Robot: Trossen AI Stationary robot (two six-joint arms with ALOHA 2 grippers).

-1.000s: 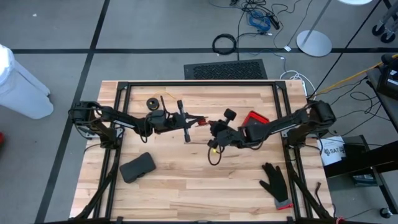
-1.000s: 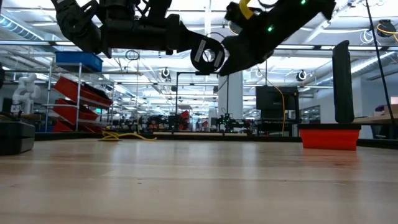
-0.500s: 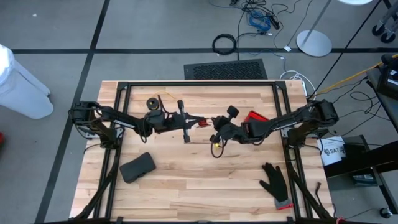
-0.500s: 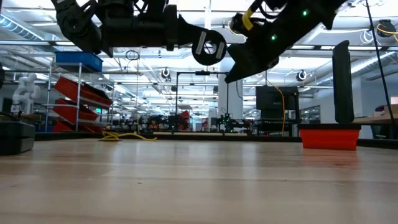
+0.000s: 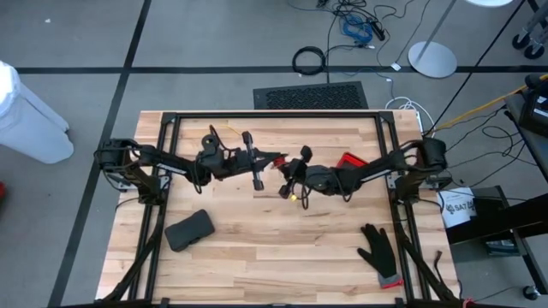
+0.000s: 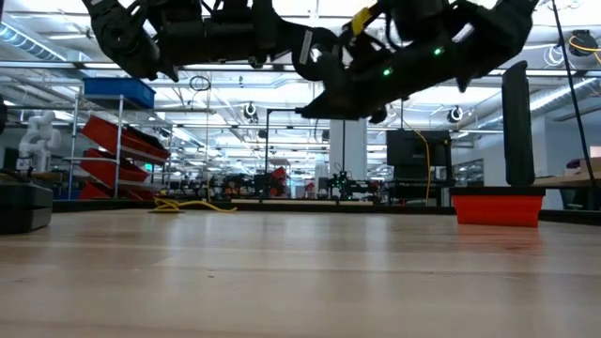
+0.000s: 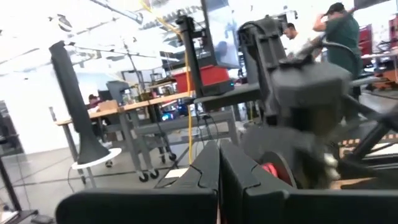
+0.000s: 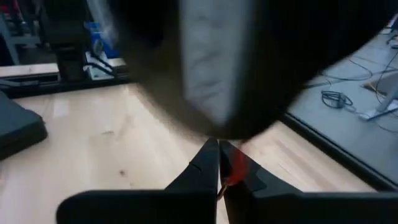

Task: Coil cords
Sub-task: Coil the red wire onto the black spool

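Both grippers meet above the middle of the table. My left gripper (image 5: 276, 160) comes from the left and is shut, with the red cord (image 5: 279, 166) at its tips. My right gripper (image 5: 288, 172) comes from the right and is shut on the same red cord (image 8: 234, 167). In the left wrist view a dark round spool with red in it (image 7: 271, 169) shows just beside my left fingers (image 7: 205, 168). The yellow-tan cord (image 6: 192, 204) lies loose on the table at the far left, next to its black spool (image 5: 211, 137). My left gripper is shut with the red cord at its fingertips (image 5: 279, 166), held well clear of the table. The right gripper stands right in front of the place, so I cannot tell whether the fingers have the string or the spool. My right gripper pinches the red cord (image 8: 234, 167) between its two fingers at their free ends, coming about level from the table's right. The cord is clear of the table.
A red tray (image 5: 352, 161) stands behind the right arm. A black glove (image 5: 377, 248) lies at the near right and a flat black pouch (image 5: 188, 229) at the near left. Bare wood (image 5: 274, 248) lies between them. People stand in the room beyond.
My right gripper has swung toward the table's left and far edge, close up against the left gripper, and has turned from slanting down to about level. My left gripper has tipped its fingertips up a little, and the spool at them stands higher. Both stay shut.
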